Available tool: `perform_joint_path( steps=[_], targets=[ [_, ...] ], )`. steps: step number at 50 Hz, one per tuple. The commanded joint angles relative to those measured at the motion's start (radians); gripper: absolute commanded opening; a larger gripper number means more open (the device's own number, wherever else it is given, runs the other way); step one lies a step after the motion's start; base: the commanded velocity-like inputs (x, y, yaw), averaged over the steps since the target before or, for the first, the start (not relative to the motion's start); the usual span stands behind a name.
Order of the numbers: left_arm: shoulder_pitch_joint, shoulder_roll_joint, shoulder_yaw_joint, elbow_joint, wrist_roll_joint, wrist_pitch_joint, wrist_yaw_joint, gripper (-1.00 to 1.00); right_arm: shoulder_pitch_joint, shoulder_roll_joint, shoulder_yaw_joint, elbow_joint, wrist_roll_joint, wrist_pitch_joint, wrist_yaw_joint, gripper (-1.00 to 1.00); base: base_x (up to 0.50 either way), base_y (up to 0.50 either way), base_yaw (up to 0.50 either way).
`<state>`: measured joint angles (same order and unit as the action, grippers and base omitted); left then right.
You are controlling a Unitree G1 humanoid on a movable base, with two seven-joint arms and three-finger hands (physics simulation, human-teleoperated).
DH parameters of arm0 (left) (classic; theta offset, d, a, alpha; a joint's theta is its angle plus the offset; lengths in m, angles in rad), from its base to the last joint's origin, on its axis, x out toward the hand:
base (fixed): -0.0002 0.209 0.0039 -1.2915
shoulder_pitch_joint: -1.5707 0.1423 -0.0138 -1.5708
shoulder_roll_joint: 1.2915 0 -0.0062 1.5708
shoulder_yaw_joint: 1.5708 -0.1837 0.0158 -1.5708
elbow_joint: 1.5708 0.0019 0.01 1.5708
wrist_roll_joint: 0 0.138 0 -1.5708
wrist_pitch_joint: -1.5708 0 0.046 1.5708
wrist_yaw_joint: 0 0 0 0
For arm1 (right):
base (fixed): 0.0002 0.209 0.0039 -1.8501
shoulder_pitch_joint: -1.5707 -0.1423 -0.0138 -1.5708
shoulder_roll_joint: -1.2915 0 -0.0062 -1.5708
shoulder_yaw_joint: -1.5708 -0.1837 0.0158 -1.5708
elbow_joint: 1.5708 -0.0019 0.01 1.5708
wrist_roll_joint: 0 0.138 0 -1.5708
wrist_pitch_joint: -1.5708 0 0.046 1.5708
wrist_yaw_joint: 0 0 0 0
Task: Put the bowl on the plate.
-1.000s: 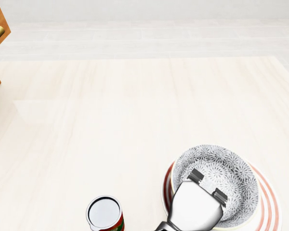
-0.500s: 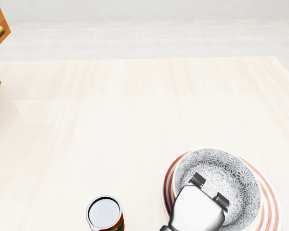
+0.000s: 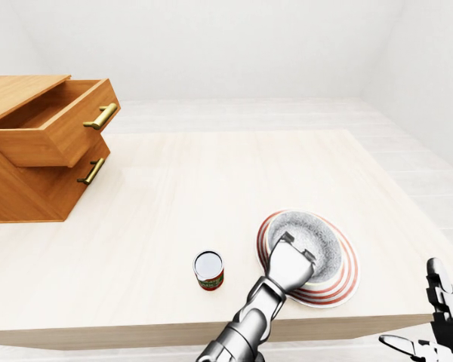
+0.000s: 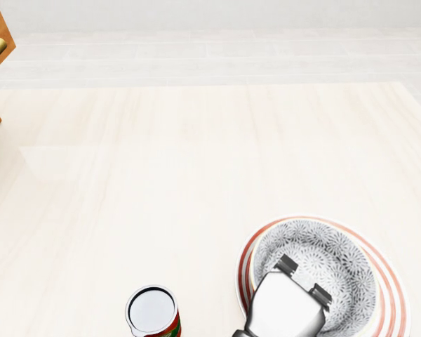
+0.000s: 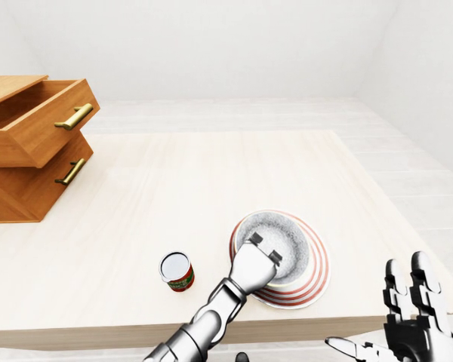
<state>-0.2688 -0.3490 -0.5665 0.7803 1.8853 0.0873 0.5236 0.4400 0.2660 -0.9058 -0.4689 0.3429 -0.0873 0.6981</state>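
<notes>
A grey-patterned bowl [image 4: 330, 256] sits inside the white plate with red rings [image 4: 391, 284] at the lower right of the head view. My left hand [image 4: 302, 281] reaches in from the bottom edge. Two of its fingers [image 4: 288, 265] hook over the bowl's near rim into its inside, and the thumb is hidden under the hand. In the left-eye view the same hand [image 3: 294, 253] covers the bowl's near-left part. My right hand [image 5: 408, 317] hangs off the table at the bottom right of the right-eye view, fingers spread and holding nothing.
A small can with a red and green label [image 4: 152, 311] stands just left of the plate. A wooden chest [image 3: 38, 151] with its top drawer pulled out occupies the table's left side. The table's near edge [image 3: 136, 332] runs just below the plate.
The bowl has shifted slightly in the plate with my left hand. The can has not moved.
</notes>
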Motion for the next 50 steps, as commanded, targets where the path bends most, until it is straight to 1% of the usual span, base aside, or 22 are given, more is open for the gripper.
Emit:
perform_joint_path(
  steps=[1,11,17,50],
  targets=[
    [-0.013,0.0,0.01,0.024,0.032,0.0,0.0,-1.0,0.001,0.005,-0.002,-0.011,0.0,0.0,0.0,1.0,0.0,0.0,0.0],
    [-0.051,0.0,0.038,0.081,0.024,0.0,0.0,-1.0,-0.007,-0.003,0.0,0.005,-0.009,0.0,0.0,1.0,0.0,0.0,0.0],
    [-0.06,0.0,0.046,0.101,0.022,0.0,0.0,-1.0,-0.01,-0.004,0.006,0.016,-0.017,0.0,0.0,1.0,0.0,0.0,0.0],
    [-0.058,0.0,0.048,0.119,0.029,0.0,0.0,-1.0,-0.006,-0.012,0.009,0.034,-0.009,0.0,0.0,1.0,0.0,0.0,0.0]
  ],
)
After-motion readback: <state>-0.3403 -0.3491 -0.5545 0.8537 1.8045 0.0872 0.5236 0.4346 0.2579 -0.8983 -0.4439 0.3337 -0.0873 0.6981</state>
